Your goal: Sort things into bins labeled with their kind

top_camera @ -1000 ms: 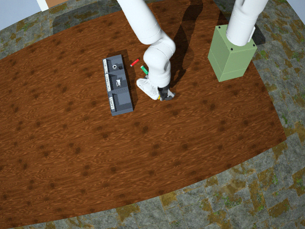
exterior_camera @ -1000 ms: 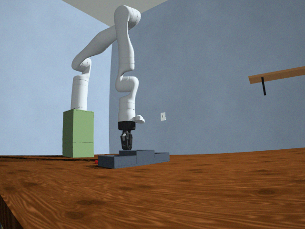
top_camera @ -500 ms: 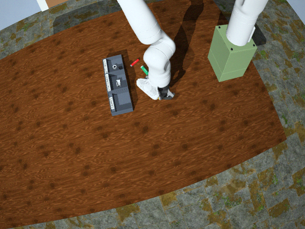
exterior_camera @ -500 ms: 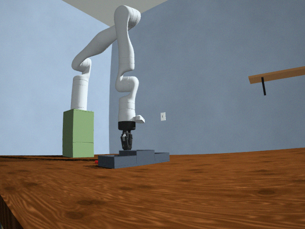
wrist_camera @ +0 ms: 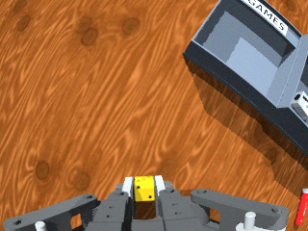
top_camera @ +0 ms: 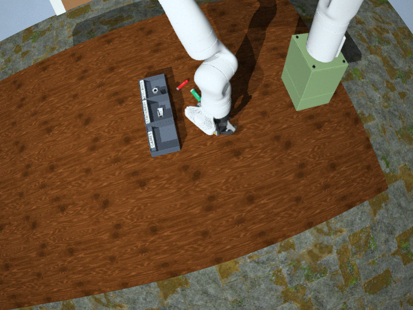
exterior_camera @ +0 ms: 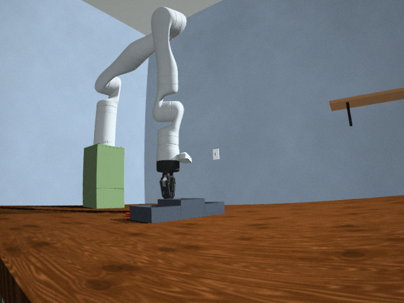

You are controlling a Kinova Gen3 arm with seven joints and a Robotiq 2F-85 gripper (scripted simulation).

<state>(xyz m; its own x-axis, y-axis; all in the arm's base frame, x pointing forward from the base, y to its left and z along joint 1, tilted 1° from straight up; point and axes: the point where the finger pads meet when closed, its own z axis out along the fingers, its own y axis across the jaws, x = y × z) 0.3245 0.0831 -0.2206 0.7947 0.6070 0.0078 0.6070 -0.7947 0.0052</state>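
Observation:
My gripper (wrist_camera: 143, 188) is shut on a small yellow die (wrist_camera: 144, 189) low over the wooden table, to the right of the grey row of three bins (top_camera: 157, 114). The gripper also shows in the top view (top_camera: 222, 128) and the side view (exterior_camera: 167, 189). The near bin (wrist_camera: 246, 45) is labelled GAMES and looks empty. The middle bin holds a small white thing (top_camera: 161, 112). The far bin holds a metal nut (top_camera: 155, 89). A red cylinder (top_camera: 182, 84) and a green cylinder (top_camera: 195, 95) lie on the table behind my wrist; the red one also shows in the wrist view (wrist_camera: 302, 207).
The arm's green pedestal (top_camera: 312, 73) stands at the back right of the table. A wooden shelf (exterior_camera: 367, 99) hangs on the wall far to the right in the side view.

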